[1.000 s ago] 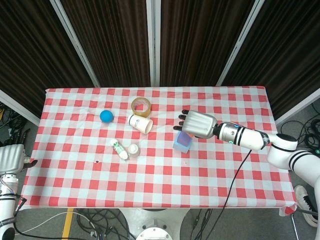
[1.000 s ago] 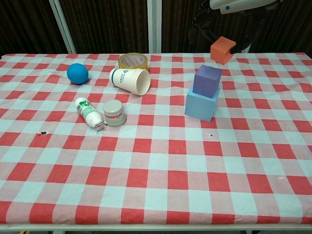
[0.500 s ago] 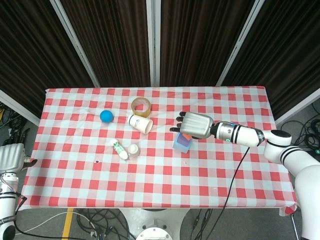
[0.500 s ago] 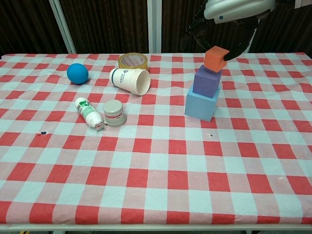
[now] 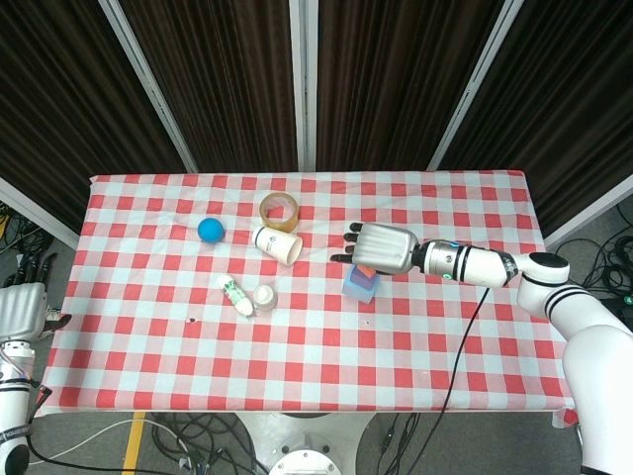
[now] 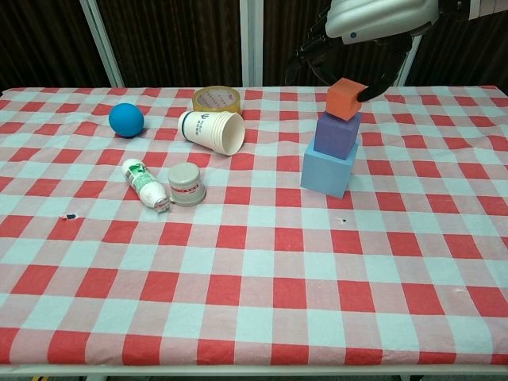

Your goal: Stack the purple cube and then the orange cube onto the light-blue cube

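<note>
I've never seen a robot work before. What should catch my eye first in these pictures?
The little tower right of the table's middle: a purple cube sits on a light-blue cube, and the right hand holds an orange cube at its top. Left of it lie a tipped paper cup, a blue ball and a tape roll.

Orange cube atop purple cube, atop light-blue cube
</note>
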Available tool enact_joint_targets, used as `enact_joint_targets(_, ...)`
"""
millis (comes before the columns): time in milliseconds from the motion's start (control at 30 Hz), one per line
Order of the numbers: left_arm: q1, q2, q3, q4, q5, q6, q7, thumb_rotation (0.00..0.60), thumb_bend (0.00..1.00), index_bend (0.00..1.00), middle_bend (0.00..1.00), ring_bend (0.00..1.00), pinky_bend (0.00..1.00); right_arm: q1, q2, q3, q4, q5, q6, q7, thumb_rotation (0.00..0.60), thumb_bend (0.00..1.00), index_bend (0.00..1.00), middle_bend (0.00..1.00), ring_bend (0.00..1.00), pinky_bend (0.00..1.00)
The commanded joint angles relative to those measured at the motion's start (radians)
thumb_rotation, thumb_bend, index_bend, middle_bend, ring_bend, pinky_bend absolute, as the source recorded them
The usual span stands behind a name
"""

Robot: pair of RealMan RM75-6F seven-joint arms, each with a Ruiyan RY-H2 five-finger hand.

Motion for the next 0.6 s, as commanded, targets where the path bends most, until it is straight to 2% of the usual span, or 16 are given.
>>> enact_joint_targets(33, -0.001, -0.001, 0.001, 0.002, 0.000, -0.001, 0.000, 0.600, 0.11, 0.13, 0.14, 0.13, 0.25, 0.000, -0.010, -0.008, 0.014, 0.004, 0.006, 0.009, 0.600, 0.16, 0.17, 0.47, 0.26, 0.30)
enact_joint_targets(467, -0.004, -0.001, 0.000, 0.005, -0.008, -0.009, 0.007, 0.600, 0.11, 0.13, 0.14, 0.13, 0.25, -0.002, -0.057, -0.035, 0.082, 0.021, 0.028, 0.048, 0.600, 0.16, 0.17, 0.47, 0.26, 0.31)
enact_joint_targets(600, -0.004, 0.001, -0.001, 0.005, -0.011, -0.011, 0.009, 0.600, 0.11, 0.13, 0.14, 0.13, 0.25, 0.000, -0.075, -0.040, 0.107, 0.026, 0.031, 0.057, 0.600, 0.11, 0.15, 0.44, 0.25, 0.31)
